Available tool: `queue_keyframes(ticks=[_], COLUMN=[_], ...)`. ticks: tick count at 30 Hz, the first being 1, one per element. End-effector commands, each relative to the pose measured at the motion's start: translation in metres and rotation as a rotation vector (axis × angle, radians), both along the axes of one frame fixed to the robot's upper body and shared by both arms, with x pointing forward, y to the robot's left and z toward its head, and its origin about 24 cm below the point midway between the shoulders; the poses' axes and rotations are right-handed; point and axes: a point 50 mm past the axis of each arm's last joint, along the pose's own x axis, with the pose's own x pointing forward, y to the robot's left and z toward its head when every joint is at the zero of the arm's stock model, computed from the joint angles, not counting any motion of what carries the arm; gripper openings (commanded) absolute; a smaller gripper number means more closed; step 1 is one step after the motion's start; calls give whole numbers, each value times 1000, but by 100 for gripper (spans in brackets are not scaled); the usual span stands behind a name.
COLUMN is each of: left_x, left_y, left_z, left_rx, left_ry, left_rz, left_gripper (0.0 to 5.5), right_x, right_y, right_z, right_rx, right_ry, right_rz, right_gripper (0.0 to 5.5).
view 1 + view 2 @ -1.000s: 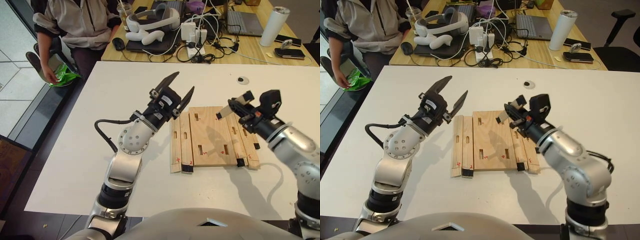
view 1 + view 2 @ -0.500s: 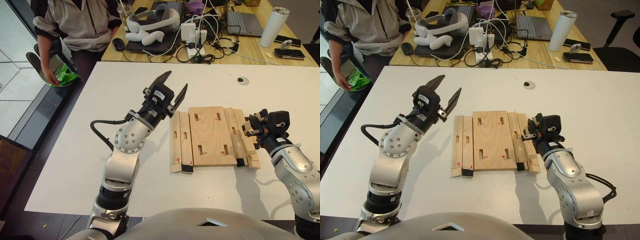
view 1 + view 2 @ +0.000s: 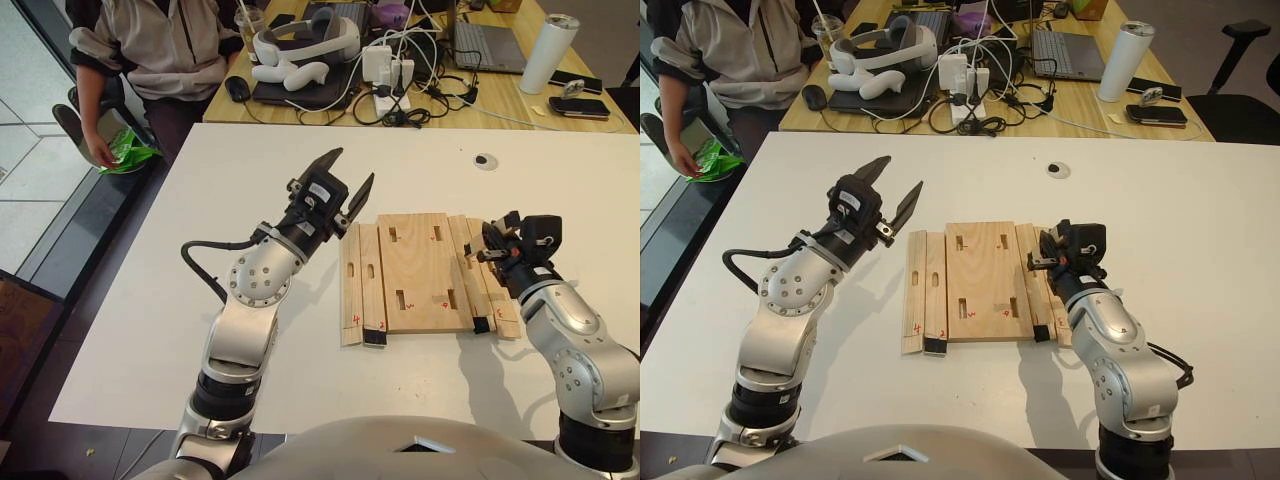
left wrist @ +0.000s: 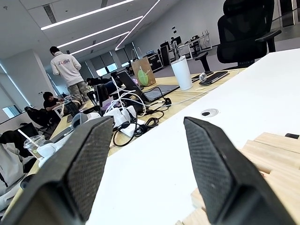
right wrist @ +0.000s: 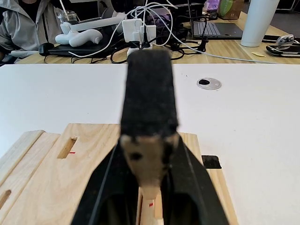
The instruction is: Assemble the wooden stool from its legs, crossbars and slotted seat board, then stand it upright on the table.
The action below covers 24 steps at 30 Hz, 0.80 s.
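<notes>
Left gripper [image 3: 350, 170]: released, black pads [image 4: 84, 168] spread wide. It is held over the white table [image 3: 200, 330] just off the far-left corner of the wood set, apart from it.
Right gripper [image 3: 490, 246]: clenched, its black pads [image 5: 149, 89] gripping a small wooden piece with black ends. It sits low over the far half of the right-hand pale wooden strips [image 3: 482, 290]. Can't tell if it contacts the wood.

Stool is unassembled. All parts but the one in the right gripper lie flat in one row mid-table, well apart from every edge:
- Pale rectangular wooden seat board [image 3: 420, 275], with four slots and small red marks, is in the middle of the row.
- Two left-hand pale wooden strips [image 3: 360, 285] lie side by side against the board's left edge. They have slots, and one has a black end cap [image 3: 375, 338] at its near end.
- Right-hand strips are packed against the board's right edge, some with black ends. Can't tell the exact count, since the gripper covers part.

Rest:
- Small grey round plug [image 3: 486, 159] is set in the table top near the far edge, right of centre.
- Light wooden desk [image 3: 280, 114] stands just beyond the far edge.
- On the desk: white headset [image 3: 305, 45], white chargers with tangled cables [image 3: 385, 65], grey laptop [image 3: 490, 45], white tumbler [image 3: 548, 50], dark phone [image 3: 580, 105].
</notes>
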Motion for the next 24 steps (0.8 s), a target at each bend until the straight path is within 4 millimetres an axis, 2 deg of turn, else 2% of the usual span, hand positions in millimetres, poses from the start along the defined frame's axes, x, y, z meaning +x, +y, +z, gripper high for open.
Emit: queue_keyframes(ticks=[1,9,15,20,24], left_x=[-2,2,1,-1,1], left_y=[3,15,27,32,33], left_z=[-5,-14,-20,-25,-24], left_rx=[-102,-324,-351,-387,-359], left_ry=[97,296,342,380,365], left_rz=[84,317,413,456,443], left_gripper=[275,275,275,275,275], right_x=[-6,0,2,1,8], right_y=[2,2,2,-2,-3], right_z=[-8,-5,-2,-7,-8], right_rx=[-6,-58,-146,-133,-108], right_ry=[51,25,4,24,12], right_rz=[-31,3,59,38,14], right_gripper=[38,38,38,38,38])
